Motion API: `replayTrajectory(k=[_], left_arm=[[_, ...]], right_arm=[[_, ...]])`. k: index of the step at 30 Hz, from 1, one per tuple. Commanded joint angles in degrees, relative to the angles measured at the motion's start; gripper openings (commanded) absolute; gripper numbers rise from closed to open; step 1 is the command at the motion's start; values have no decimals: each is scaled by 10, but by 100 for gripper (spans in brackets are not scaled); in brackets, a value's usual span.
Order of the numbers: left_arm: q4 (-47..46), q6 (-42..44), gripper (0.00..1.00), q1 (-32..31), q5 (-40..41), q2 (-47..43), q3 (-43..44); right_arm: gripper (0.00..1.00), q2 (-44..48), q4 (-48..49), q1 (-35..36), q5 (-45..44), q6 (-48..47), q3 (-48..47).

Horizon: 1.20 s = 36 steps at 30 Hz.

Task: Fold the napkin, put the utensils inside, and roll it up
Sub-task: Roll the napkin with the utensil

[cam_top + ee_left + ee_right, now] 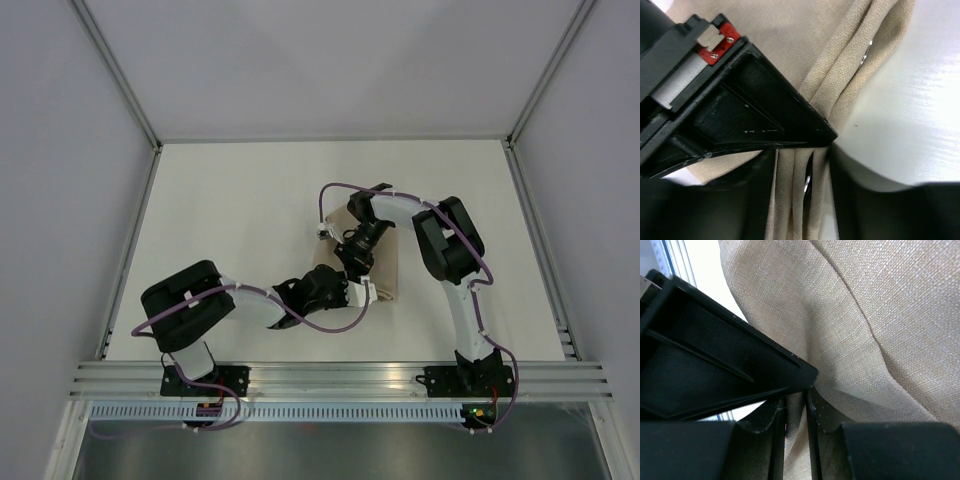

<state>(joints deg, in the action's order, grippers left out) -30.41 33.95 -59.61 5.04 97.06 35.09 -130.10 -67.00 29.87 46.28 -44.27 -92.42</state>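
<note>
Near the middle of the table (250, 200), a little to the right, lies the napkin (386, 268), a plain beige woven cloth, gathered into folds and partly covered from above by both arms. Its near edge sits under the left gripper (358, 295), and the right gripper (352, 262) comes down on it just behind that, so the two nearly meet over the cloth.

From the left wrist, the napkin (805, 40) runs as several stacked layers down into the left gripper (802, 165), whose jaws are closing around that bundle of folds. A sliver of metal (808, 182) glints between the layers inside the grip, and I cannot tell what it is. White table shows to the right of the cloth. On the gripper body sits a red block (715, 47) with two screw heads in it.

From the right wrist, the napkin (880, 315) fills most of the view, with a long soft crease across it. The right gripper (796, 410) is closed tight on a raised fold of it, with cloth pinched between the two black fingers (740, 375). The rail (672, 262) at the table's near edge shows in the upper left corner.
</note>
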Motion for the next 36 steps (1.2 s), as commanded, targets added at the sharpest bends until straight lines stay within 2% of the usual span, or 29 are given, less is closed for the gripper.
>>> replayTrajectory(k=[1,3,9,13,20,23,30,36], left_arm=[[47,23,45,-2,-6,19,14],[63,18,31,-2,-16,23,23],[123,-1,3,-2,-46,30,46],[157,-18,2,0,-75,31,65],[225,-60,2,28,-151,32,105],[244,-66,2,35,-169,41,124],[301,-100,2,56,-227,66,169],[410,-132,2,87,-302,111,244]], right_arm=[[15,-62,53,-2,-150,-43,29],[15,-63,52,-3,-150,-43,28],[16,-57,50,-5,-146,-45,30],[23,-39,50,-7,-137,-44,36],[52,42,60,-25,-106,-29,52],[57,73,66,-40,-94,-11,54],[59,131,97,-87,-62,21,79],[58,192,141,-154,-39,32,120]])
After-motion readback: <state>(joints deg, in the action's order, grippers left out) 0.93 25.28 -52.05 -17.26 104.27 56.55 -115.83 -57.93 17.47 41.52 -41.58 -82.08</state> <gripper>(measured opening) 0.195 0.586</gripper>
